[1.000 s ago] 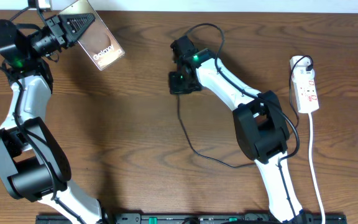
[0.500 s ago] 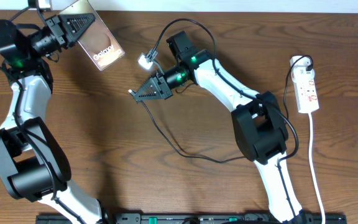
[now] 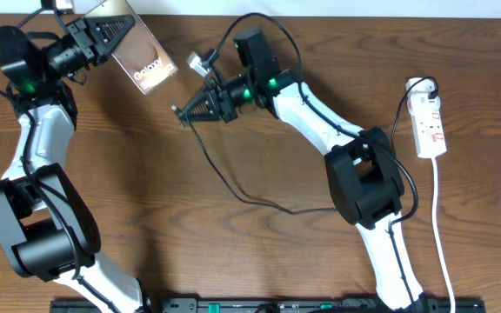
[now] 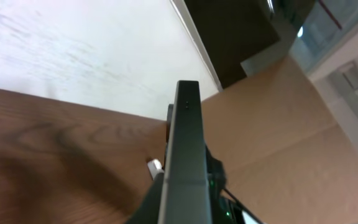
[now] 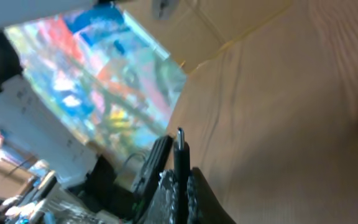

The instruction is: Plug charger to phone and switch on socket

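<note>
My left gripper (image 3: 103, 35) is shut on the bronze-brown phone (image 3: 146, 63) and holds it off the table at the far left; its white "Galaxy" lettering faces up. In the left wrist view the phone (image 4: 185, 162) shows edge-on between the fingers. My right gripper (image 3: 190, 106) is lifted at the middle back, pointing left toward the phone, shut on the charger plug. The plug tip (image 5: 180, 146) sticks up between the fingers (image 5: 180, 186). The thin black cable (image 3: 233, 187) trails across the table. The white socket strip (image 3: 428, 122) lies at the far right.
The socket's white cord (image 3: 442, 235) runs down the right side to the front edge. A small white camera sits near the right arm's wrist lead. Both arm bases stand at the front edge.
My right gripper rose from the table with the charger plug and swung left and back toward the phone. The phone tilted slightly in my left gripper.
</note>
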You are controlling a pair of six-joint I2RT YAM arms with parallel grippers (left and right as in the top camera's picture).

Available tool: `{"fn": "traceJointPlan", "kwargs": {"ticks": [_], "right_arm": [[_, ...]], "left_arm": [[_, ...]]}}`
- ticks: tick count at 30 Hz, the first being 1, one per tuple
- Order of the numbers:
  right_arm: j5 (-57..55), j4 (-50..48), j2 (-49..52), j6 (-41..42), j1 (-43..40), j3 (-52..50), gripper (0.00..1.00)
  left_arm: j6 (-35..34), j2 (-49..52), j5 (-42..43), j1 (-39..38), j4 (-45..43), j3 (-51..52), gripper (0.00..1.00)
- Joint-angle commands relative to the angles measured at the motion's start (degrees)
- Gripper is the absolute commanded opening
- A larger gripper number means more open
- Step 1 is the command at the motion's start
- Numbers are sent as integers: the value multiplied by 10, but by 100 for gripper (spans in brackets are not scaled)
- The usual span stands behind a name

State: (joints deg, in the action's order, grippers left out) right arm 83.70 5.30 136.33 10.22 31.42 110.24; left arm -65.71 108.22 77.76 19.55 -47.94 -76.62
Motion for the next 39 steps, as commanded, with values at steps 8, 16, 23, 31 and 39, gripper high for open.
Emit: {"fn": "traceJointPlan", "kwargs": {"ticks": [8,16,23,31,39], "right_arm": [[-53,-219,-10,265,-3,2,1],[-27,-223,-10,266,-3,2,1],[-14,-223,-10,266,-2,2,1],[-15,-223,-10,266,-2,2,1],[-19,-223,-10,266,-2,2,1]], "left_arm": [[-39,-8,-45,0,38,-5,7],[-3,-8,-24,0,97,-5,7],[19,-8,-14,1,97,-5,8],[25,-8,5,1,96,-5,8],[25,-8,7,0,96,-5,7]]}}
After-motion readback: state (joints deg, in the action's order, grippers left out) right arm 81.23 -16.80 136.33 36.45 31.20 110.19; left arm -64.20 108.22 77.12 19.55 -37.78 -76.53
